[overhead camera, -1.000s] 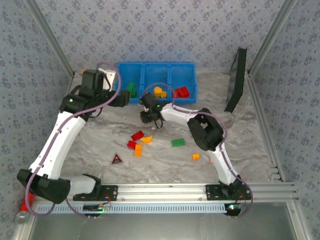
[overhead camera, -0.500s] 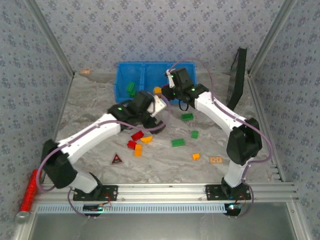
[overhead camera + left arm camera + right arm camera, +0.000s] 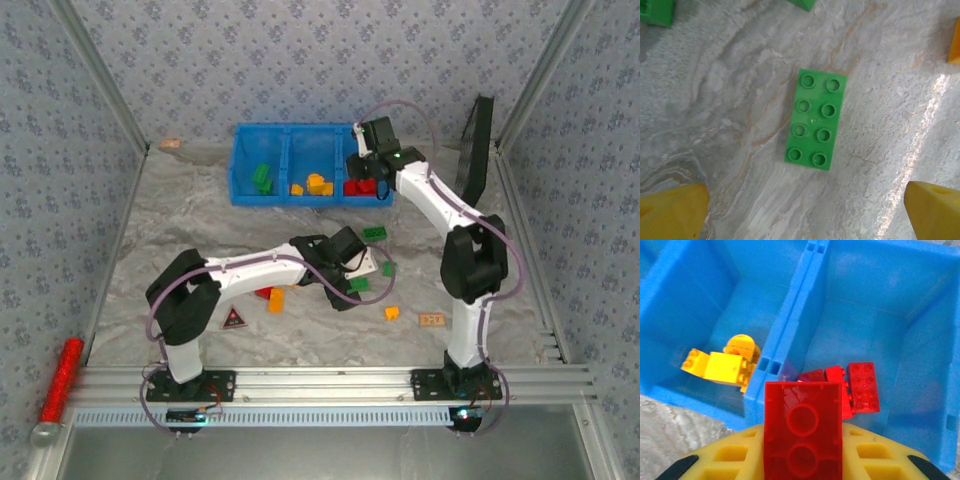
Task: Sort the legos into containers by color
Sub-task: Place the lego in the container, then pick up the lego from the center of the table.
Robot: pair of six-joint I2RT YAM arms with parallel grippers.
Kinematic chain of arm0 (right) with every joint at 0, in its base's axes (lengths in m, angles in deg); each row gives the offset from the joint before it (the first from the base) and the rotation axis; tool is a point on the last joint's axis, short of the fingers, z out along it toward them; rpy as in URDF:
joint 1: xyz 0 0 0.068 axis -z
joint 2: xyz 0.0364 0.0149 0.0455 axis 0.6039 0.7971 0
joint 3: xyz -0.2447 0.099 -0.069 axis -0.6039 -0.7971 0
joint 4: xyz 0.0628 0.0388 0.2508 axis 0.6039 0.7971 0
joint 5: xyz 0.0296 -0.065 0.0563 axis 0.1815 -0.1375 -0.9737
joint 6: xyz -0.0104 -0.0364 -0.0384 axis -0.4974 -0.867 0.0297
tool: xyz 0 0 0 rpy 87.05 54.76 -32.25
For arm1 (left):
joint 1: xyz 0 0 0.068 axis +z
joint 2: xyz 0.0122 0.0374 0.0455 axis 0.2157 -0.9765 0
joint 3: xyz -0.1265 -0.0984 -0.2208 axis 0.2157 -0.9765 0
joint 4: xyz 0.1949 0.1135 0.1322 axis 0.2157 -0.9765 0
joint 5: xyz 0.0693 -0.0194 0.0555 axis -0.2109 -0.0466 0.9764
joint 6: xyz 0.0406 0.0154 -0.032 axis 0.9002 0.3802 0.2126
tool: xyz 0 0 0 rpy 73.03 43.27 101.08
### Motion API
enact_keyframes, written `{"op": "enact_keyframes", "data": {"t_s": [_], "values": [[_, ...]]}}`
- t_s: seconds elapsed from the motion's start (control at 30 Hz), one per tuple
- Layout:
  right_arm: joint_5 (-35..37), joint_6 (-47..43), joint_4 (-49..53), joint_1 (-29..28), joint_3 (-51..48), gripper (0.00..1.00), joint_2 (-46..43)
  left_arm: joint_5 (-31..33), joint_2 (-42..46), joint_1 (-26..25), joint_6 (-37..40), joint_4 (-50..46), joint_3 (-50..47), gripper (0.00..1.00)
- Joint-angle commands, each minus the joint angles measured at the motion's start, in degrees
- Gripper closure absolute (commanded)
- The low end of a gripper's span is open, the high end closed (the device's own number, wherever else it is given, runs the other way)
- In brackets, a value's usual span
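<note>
Room on the table (image 3: 180, 230) is pretty decent. The left half is open grey marbled surface, and the loose bricks sit in a scattered patch around the middle.

Over that patch the left gripper (image 3: 805, 215) hangs above a green brick (image 3: 816, 120) lying flat, studs up, with clear table along all four of its edges. The yellow fingertips (image 3: 671, 210) are spread wide and released, and the brick sits just ahead of the gap between them. From the top, two more green pieces (image 3: 375, 233) lie beyond it towards the bin. An orange brick (image 3: 277, 300) and a red piece (image 3: 265, 293) are tucked close by the left arm, with a dark triangular tag (image 3: 233, 320) just in front of them. A small orange piece (image 3: 392, 313) lies nearer the front rail.

The blue bin (image 3: 240, 165) sits at the far edge by the wall. It holds green stuff (image 3: 262, 178) in the left compartment, yellow bricks (image 3: 722, 365) in the middle one and red bricks (image 3: 860, 387) in the right one. The right gripper (image 3: 362, 175) is clenched on a red brick (image 3: 803, 432), held above the bin's near side, about over the divider (image 3: 790, 335) between the middle and right compartments. It's tighter on that side, since a black panel (image 3: 472, 160) stands close to the bin's right end. A red glittery tube (image 3: 60, 380) lies off the table's front left corner.
</note>
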Motion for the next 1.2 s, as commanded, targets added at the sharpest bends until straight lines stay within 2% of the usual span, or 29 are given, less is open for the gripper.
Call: {"op": "enact_keyframes", "data": {"t_s": [0.0,0.17,0.37,0.63,0.83,0.97,1.07,1.17], "values": [[0.15,-1.94,2.7,0.75,4.18,0.73,4.16,-0.53,-1.57,-0.82,1.07,2.23,2.61,0.0],[-0.02,-2.38,4.25,1.66,7.74,0.73,8.64,-0.83,-3.34,-1.08,0.81,3.46,2.52,0.0],[2.54,-2.34,8.24,1.99,11.89,0.66,13.56,-0.88,-5.62,-1.09,1.66,4.01,3.37,0.01],[1.77,-2.53,8.23,2.83,12.34,0.54,14.39,-0.88,-9.15,-0.75,3.09,4.91,4.98,0.01],[1.17,-3.29,8.9,3.18,12.36,0.46,13.75,-2.26,-11.6,0.22,3.03,3.66,6.21,0.05],[0.64,-3.48,8.75,3.48,11.87,0.43,11.42,-3.25,-12.56,0.4,2.45,3.19,6.36,0.12],[-0.43,-3.57,9.02,3.67,11.59,0.36,8.85,-3.98,-13.65,0.49,1.45,1.18,7.32,0.28],[-0.75,-3.52,8.32,4.01,10.22,0.3,5.44,-5.06,-14.18,0.48,0.35,0.33,7.36,0.3]]}}
